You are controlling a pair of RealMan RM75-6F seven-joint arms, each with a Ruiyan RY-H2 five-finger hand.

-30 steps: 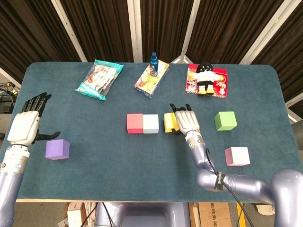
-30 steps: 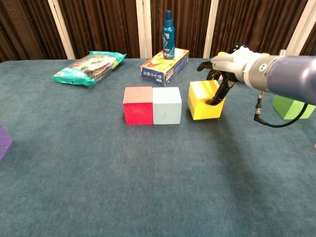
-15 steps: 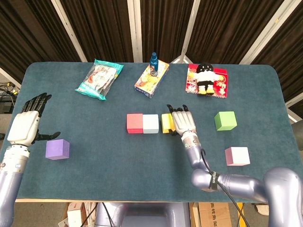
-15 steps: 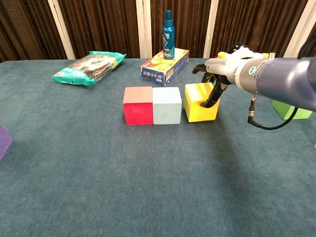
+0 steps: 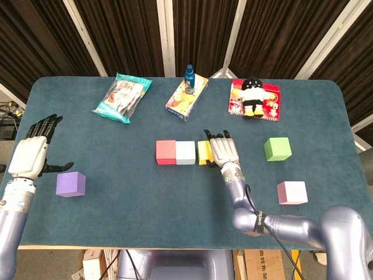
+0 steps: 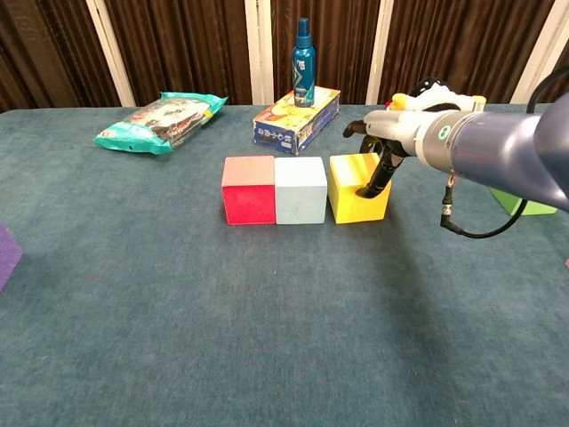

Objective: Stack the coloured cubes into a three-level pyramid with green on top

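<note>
Red cube (image 5: 165, 152) (image 6: 248, 189) and light blue cube (image 5: 185, 152) (image 6: 300, 189) stand touching in a row at mid-table. The yellow cube (image 5: 203, 152) (image 6: 351, 191) sits just right of the blue one, almost against it. My right hand (image 5: 223, 151) (image 6: 391, 133) reaches over the yellow cube's right side, fingers spread, thumb on its near face. Further right lie the green cube (image 5: 277, 149) (image 6: 524, 205) and a pink-and-white cube (image 5: 291, 192). At far left, my left hand (image 5: 35, 153) hovers open above the purple cube (image 5: 70, 184) (image 6: 4, 253).
Along the back stand a snack bag (image 5: 122, 97) (image 6: 160, 122), a flat box (image 5: 186, 96) (image 6: 296, 117) with a blue bottle (image 6: 304, 62) on it, and a plush toy on a red package (image 5: 254, 98). Dark curtains close off the far side.
My right hand has pushed the yellow cube leftward, closing the gap to the light blue cube. The left hand has not moved.
</note>
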